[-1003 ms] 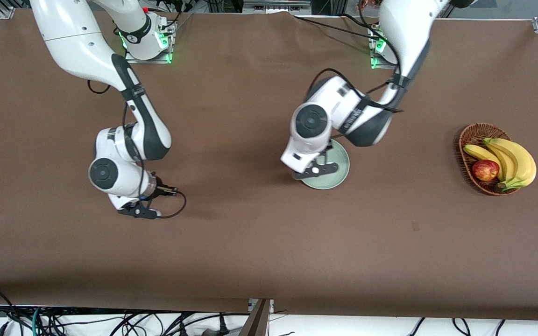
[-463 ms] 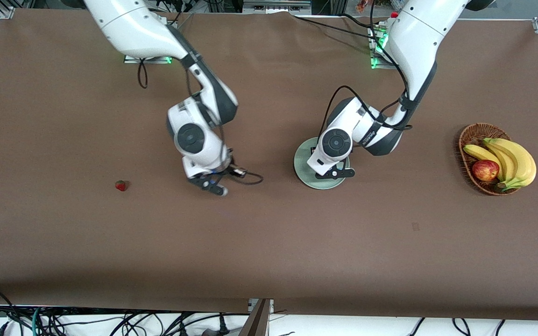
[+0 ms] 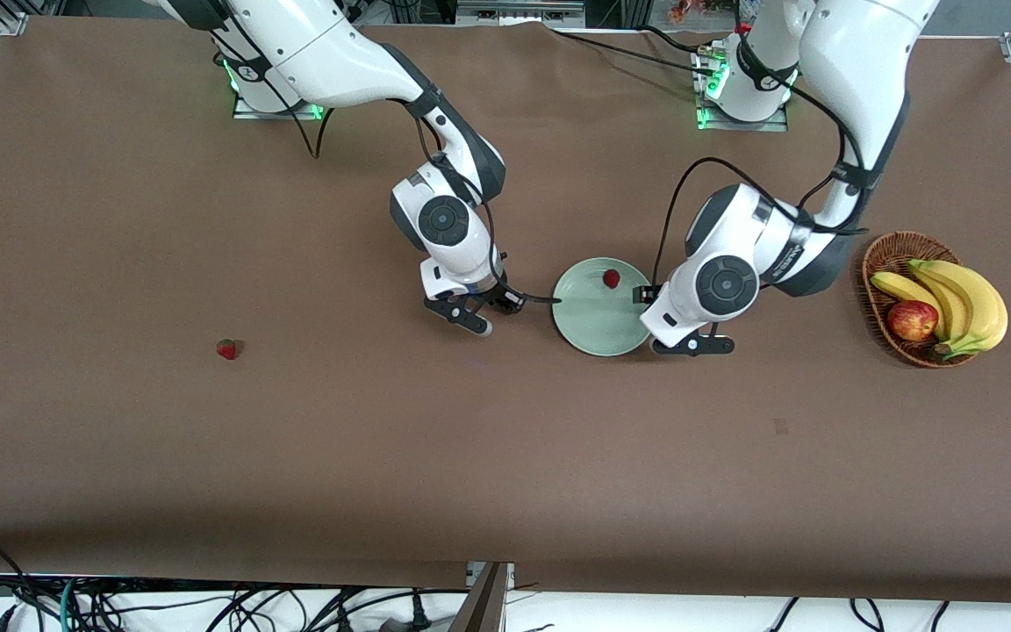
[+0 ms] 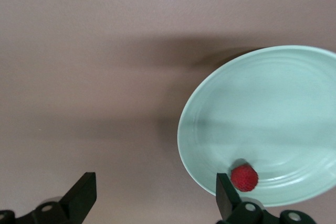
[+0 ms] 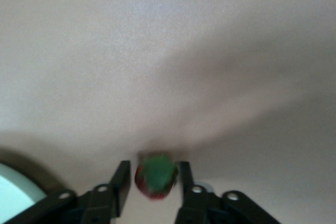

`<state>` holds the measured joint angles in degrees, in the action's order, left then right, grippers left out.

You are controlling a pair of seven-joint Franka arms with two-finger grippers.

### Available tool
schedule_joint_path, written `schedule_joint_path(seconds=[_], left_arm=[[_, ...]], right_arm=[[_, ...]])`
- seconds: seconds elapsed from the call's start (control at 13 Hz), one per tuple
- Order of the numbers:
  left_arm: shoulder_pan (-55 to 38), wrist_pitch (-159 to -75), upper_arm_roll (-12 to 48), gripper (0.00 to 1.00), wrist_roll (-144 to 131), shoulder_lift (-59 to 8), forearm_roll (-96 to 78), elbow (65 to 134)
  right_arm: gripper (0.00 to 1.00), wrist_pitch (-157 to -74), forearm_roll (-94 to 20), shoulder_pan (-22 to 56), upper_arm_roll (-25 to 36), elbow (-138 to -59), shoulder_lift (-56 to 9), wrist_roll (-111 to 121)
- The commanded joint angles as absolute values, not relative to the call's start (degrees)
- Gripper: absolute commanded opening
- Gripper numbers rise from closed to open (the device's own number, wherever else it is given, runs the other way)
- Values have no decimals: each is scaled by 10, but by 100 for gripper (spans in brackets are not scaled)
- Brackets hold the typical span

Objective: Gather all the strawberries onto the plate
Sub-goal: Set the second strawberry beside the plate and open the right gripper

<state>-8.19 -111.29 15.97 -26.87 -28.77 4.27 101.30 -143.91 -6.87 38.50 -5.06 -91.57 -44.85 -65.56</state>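
**A:** What lies nearest the front camera?

**B:** One loose strawberry (image 3: 226, 349), small, red and green-capped, alone on the matte brown table (image 3: 470, 456) toward my right arm's end.

**A:** And your claws?

**B:** My right claw (image 3: 469, 318) hangs over bare table just beside the plate (image 3: 584, 329), opening around a strawberry (image 5: 156, 179), whose leafy cap shows between the black fingers (image 5: 122, 182). My left claw (image 3: 694, 345) is released, jaws spread wide and holding nothing. It sits over the table at the plate's rim on the side toward my left arm's end.

**A:** The plate itself?

**B:** It is round, smooth, pale mint and shallow, with a raised rim. A plated strawberry (image 3: 612, 279) rests in it near the edge toward my bases. Nothing covers it.

**A:** Anything else?

**B:** An oval woven wicker basket (image 3: 876, 263) sits toward my left arm's end, well apart from the plate. It holds curved yellow bananas (image 3: 962, 303) and a glossy red apple (image 3: 912, 320).
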Motion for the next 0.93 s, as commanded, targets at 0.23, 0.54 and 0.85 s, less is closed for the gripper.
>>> schedule_joint_path(seconds=[0.23,0.54,0.85], left_arm=[[-89,-1114,166,100,-272,-245,17,1023],[-135,-1212,212,100,-447,-261,26,997],[-249,-1276,207,100,-616,-376,118,889]], right_arm=[[99,-1229,-72,300,-18,-853,-380,-524],[99,-1096,-68,179,-11,-849,-338,-266],[99,-1092,-65,151,97,-898,-337,-1]])
